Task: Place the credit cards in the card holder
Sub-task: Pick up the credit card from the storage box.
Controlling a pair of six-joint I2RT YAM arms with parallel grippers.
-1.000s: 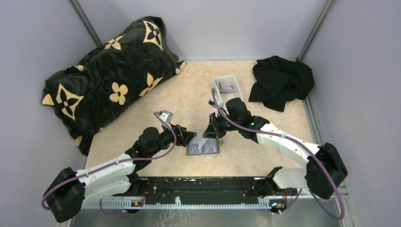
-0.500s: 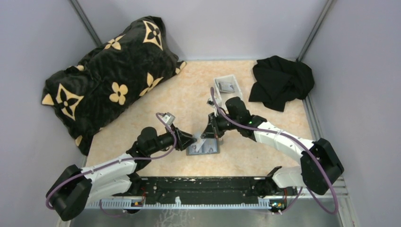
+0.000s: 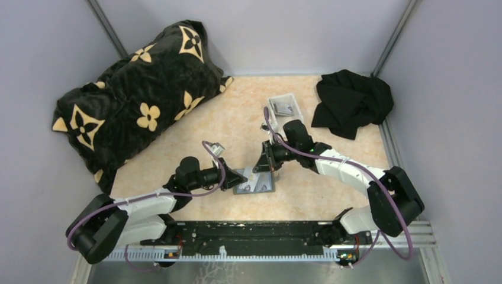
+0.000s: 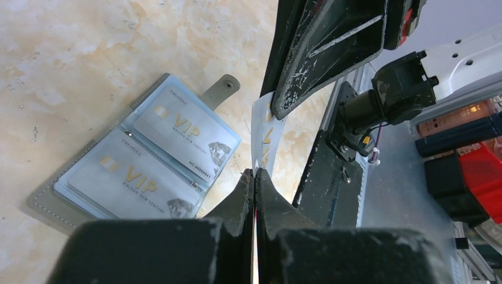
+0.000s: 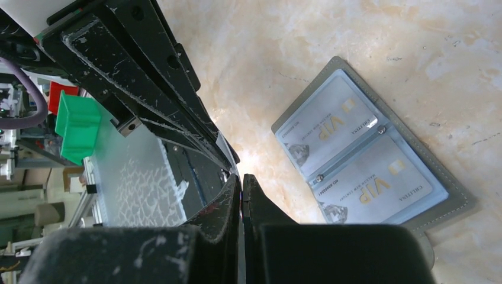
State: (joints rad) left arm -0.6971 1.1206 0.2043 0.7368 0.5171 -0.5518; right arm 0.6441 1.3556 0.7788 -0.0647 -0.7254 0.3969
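Observation:
The grey card holder (image 4: 42, 201) lies open on the marbled table, seen also in the right wrist view (image 5: 457, 200) and from above (image 3: 272, 189). Two silvery VIP credit cards (image 4: 183, 127) (image 4: 127, 177) sit in its clear slots. Just above it, a third credit card (image 4: 262, 133) stands on edge in the air. My left gripper (image 4: 254, 173) is shut on one end of it, and my right gripper (image 5: 243, 177) is shut on the other. From above the two grippers (image 3: 243, 176) (image 3: 260, 167) meet tip to tip over the holder's left side.
A small white tray (image 3: 283, 106) holding grey cards stands behind the right arm. A black cloth (image 3: 352, 100) lies at the back right and a black flower-patterned cushion (image 3: 139, 94) fills the back left. A black rail (image 3: 254, 234) runs along the near edge.
My left gripper has moved right toward the right gripper and closed on the card that the right gripper holds. The right arm has shifted slightly left.

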